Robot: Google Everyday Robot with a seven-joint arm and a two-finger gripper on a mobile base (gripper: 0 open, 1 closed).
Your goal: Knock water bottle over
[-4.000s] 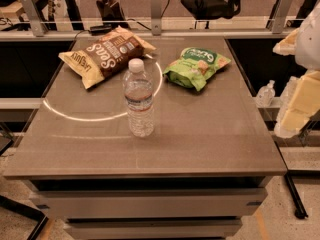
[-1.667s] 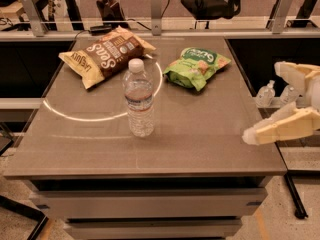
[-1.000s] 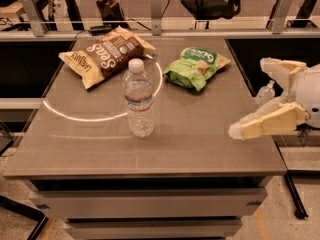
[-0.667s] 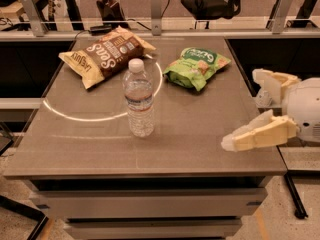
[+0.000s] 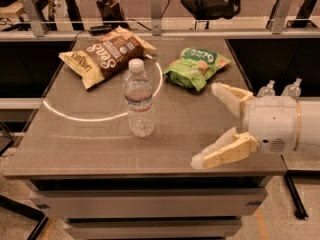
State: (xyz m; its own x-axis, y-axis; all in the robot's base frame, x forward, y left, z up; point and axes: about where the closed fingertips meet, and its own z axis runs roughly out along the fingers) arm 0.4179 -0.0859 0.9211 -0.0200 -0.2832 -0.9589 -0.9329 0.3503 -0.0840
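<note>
Clear plastic, the water bottle (image 5: 139,104) stands upright mid-way across the desk (image 5: 75,144), near a brown snack bag (image 5: 107,54) and a green snack bag (image 5: 196,66). Well apart, at the desk's edge, the gripper (image 5: 205,124) hovers, jaws spread wide.

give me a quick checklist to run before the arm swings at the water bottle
1. Water bottle stands upright, cap on, near the middle of the table: ok.
2. Gripper is over the table's right front part, fingers spread open, apart from the bottle: ok.
3. Stretch of tabletop between gripper and bottle has nothing lying on it: ok.
4. Brown snack bag and green snack bag lie behind the bottle, not touching it: ok.
5. Bare tabletop to the bottle's left, probably enough room for it to fall: ok.
6. Height of the gripper against the bottle's body: cannot tell from this one view.
</note>
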